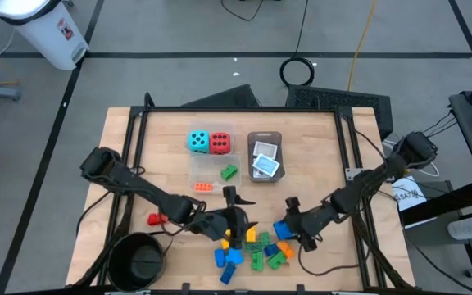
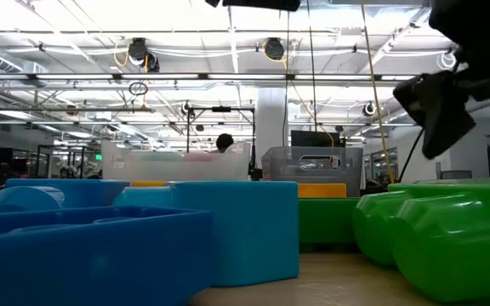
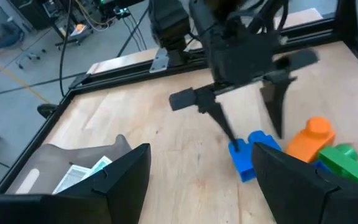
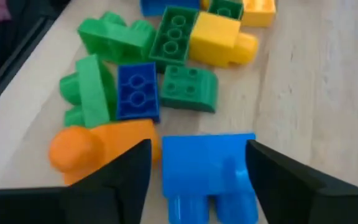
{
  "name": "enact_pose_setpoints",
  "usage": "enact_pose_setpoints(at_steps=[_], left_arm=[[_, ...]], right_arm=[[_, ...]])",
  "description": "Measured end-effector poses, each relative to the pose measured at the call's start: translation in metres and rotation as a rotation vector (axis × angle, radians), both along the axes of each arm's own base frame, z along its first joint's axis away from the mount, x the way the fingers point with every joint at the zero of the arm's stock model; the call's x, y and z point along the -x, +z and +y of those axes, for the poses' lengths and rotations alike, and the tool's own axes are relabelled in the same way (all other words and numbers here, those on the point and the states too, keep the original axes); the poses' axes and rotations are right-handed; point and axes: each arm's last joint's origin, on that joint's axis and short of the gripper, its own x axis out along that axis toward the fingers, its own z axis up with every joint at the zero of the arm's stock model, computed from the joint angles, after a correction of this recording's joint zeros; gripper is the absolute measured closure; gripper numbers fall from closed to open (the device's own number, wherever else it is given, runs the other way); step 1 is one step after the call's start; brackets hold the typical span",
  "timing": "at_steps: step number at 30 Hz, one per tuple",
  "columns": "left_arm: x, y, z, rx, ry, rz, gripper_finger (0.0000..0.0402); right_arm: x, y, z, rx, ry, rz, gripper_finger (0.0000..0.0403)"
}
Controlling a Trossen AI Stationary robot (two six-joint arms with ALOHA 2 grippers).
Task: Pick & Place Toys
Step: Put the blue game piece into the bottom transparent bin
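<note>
A pile of small bricks [image 1: 252,244] in blue, green, yellow and orange lies on the table near its front edge. My right gripper [image 1: 289,221] slants down at the pile's right end. It is open, with a blue brick [image 4: 207,171] between its fingers. An orange brick [image 4: 98,146] lies beside that one. My left gripper [image 1: 238,215] hangs open and empty over the pile's left end, facing the right one. The teal die [image 1: 197,141] and the red die [image 1: 219,143] sit in a clear tub at the back. White cards [image 1: 265,160] lie in the grey tray. My right gripper has the blue brick [image 3: 247,155] between its open fingers, which come slanting down from the table's right side. One finger [image 4: 272,177] stands right against the brick's side [image 4: 244,162]. Whether it touches, I cannot tell. The brick lies flat on the table.
A second clear tub [image 1: 211,176] holds a green brick [image 1: 230,172] and an orange one [image 1: 204,187]. A red brick [image 1: 156,219] lies alone at the left. The round black bowl [image 1: 138,258] stands at the front left corner. A black frame [image 1: 244,109] rims the table.
</note>
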Motion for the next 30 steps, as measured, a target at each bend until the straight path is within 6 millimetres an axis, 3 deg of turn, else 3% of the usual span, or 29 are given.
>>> enact_pose_setpoints(at_steps=[6,14,18,22,30], left_arm=[[-0.002,-0.001,0.007,0.022,0.027,0.004,0.0121],[-0.003,-0.001,0.008,0.023,0.026,0.010,0.0121],[-0.002,-0.002,0.008,0.020,0.025,0.019,0.0121],[-0.002,-0.003,0.008,0.032,0.031,0.022,0.0121],[-0.002,-0.004,0.008,0.038,0.034,0.024,0.0121]], right_arm=[[0.007,-0.018,-0.013,0.076,-0.094,0.044,0.0149],[0.017,-0.002,-0.031,0.345,-0.232,0.021,0.0166],[0.018,0.017,-0.033,0.208,-0.385,-0.076,0.0164],[0.020,0.019,-0.033,0.118,-0.409,-0.056,0.0149],[0.020,-0.011,-0.038,0.129,-0.400,0.041,0.0093]])
